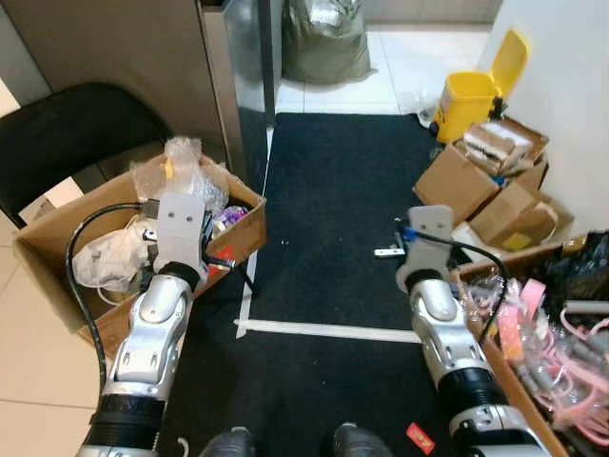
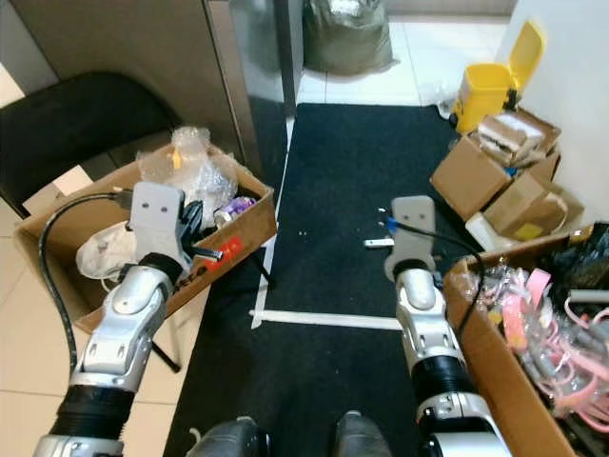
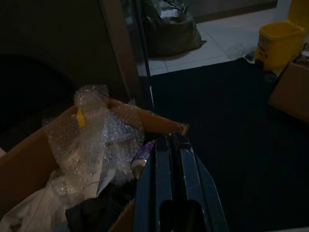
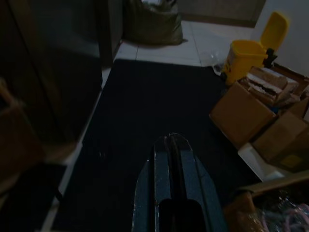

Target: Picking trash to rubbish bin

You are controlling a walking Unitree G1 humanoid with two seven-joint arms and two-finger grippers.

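Black mat [image 1: 333, 219] underfoot, edged with a white tape line [image 1: 324, 330] — robot stands at its near end with both arms raised forward. Nothing in hand: left gripper [image 3: 172, 145] has its fingers pressed together and empty, poised over the near corner of the cardboard box [image 1: 243, 238] on the left; right gripper [image 4: 172, 145] likewise clenched on nothing, pointing down the mat.

Step, as I read it: search/approach, no pick started. The bin — yellow rubbish bin [image 1: 471, 100] with its lid flipped up — sits at the far right corner of the mat, well apart from both grippers. Candidate trash on the floor: a small red scrap [image 1: 420, 438] near the robot's feet. Can't tell what it is.

Next move likely calls for spreading the right fingers, bending down to the red scrap, then walking the mat's length to the bin.

Room: bubble wrap [image 1: 181, 176] piled in the left box, black chair [image 1: 67, 133] behind it, stacked cardboard boxes [image 1: 490, 181] on the right, a box of pink tangled stuff [image 1: 557, 333] near right, a full grey sack [image 1: 324, 38] on tile beyond the mat.
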